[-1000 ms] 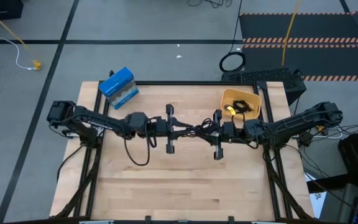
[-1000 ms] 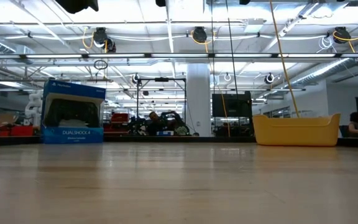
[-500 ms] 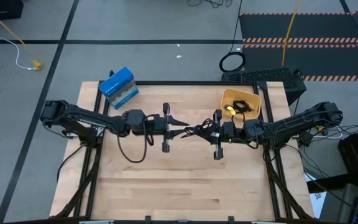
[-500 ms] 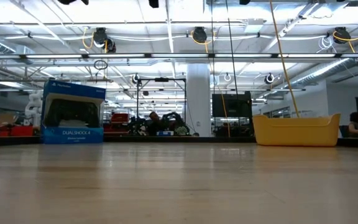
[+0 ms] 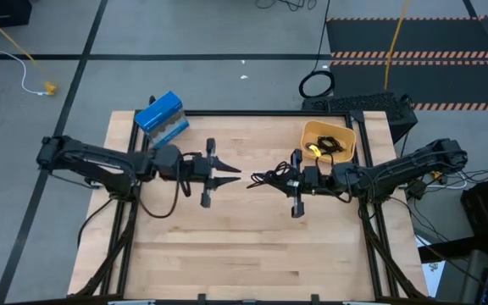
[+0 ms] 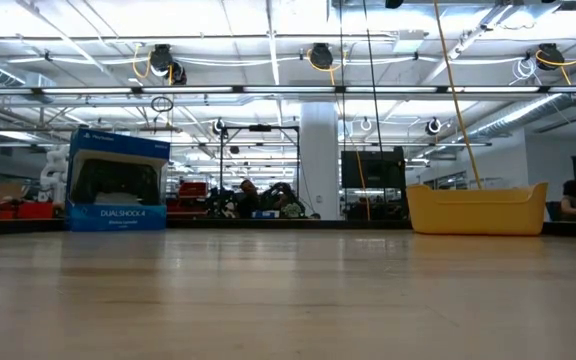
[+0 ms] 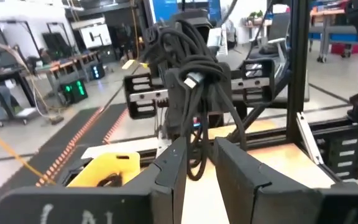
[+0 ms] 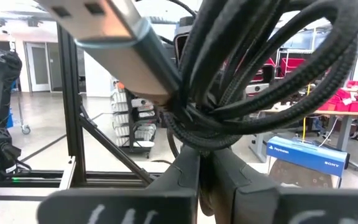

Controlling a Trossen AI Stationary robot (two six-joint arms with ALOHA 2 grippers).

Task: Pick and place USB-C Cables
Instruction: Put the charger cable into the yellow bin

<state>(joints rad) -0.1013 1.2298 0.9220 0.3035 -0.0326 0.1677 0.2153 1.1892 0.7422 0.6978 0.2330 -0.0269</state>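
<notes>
The black USB-C cable (image 5: 265, 179) bunched in my right gripper (image 5: 280, 180) is light, floppy braided cord with a stiff metal plug (image 8: 114, 37), so I hold it through the thick of the coil, where the loops cannot slide out. My right fingers are clamped tight on it in the air over the table's middle, nearer the far edge, beside the yellow bin (image 5: 329, 141) at the far right corner. My left gripper (image 5: 230, 174) points at the coil with fingers partly open, holding nothing.

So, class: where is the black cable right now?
In the high view the black cable hangs above mid-table, clamped in the right hand, just beside the yellow bin and apart from the left hand.
</notes>
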